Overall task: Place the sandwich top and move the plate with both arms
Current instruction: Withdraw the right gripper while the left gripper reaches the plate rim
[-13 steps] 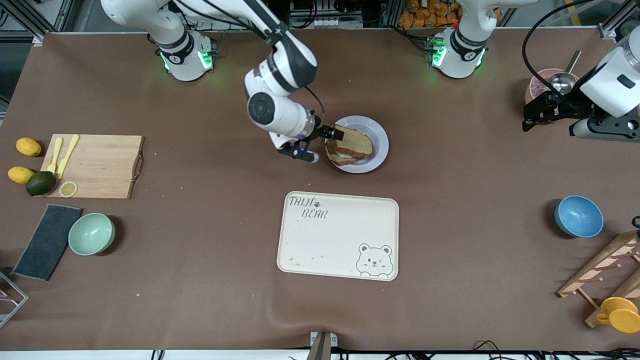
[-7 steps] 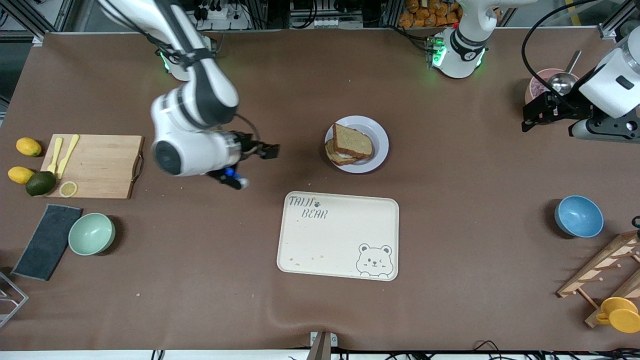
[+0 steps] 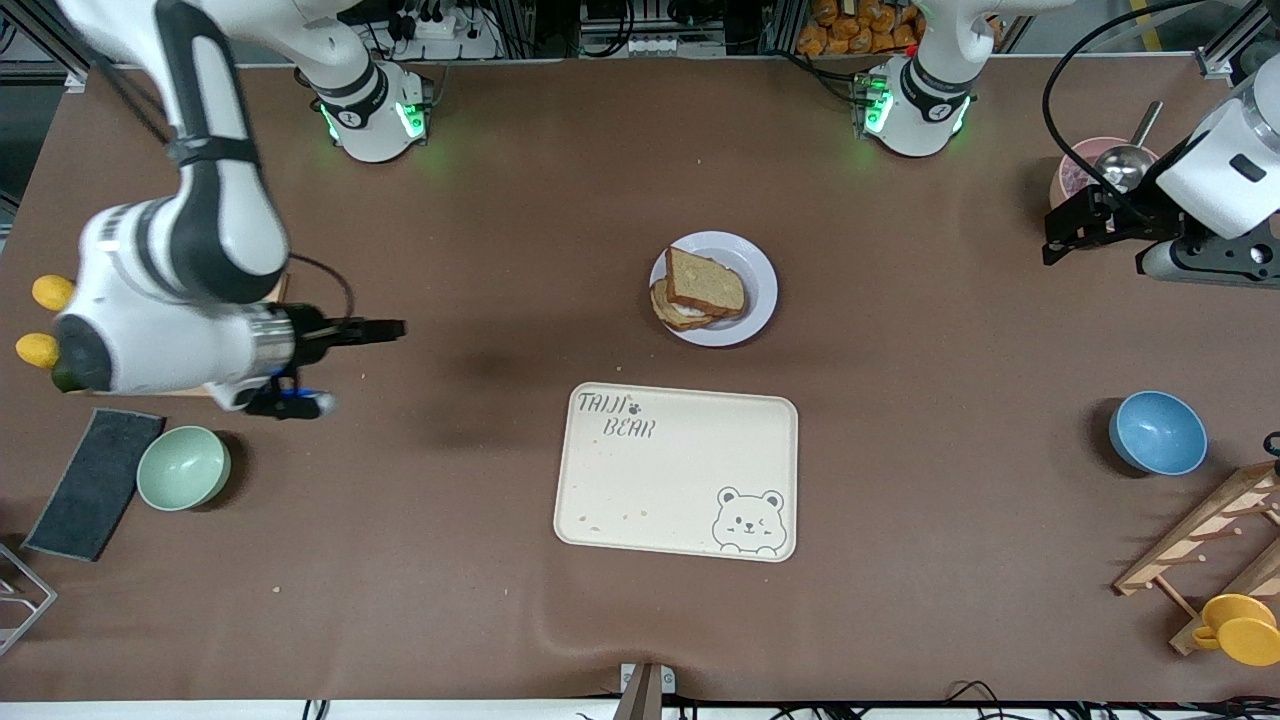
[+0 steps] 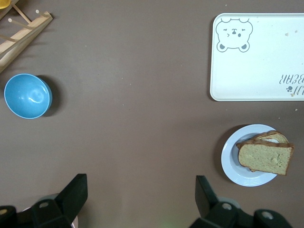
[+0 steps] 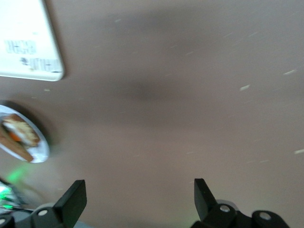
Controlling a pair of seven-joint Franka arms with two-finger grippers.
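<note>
Front view: sandwich top (image 3: 706, 280) on plate (image 3: 760, 272); right gripper (image 3: 385, 328) and left gripper (image 3: 1062, 232) apparently spread.

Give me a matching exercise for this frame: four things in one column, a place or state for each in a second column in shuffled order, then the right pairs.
Things:
1. sandwich top
2. plate
3. right gripper
4. left gripper

Places or states:
A. open, up over the table at the left arm's end, by a pink bowl with a ladle
B. lying on the egg slice, on the plate
C. open, over bare table near the cutting board
D. on the table, farther from the front camera than the bear-printed tray

Pairs: 1-B, 2-D, 3-C, 4-A
</note>
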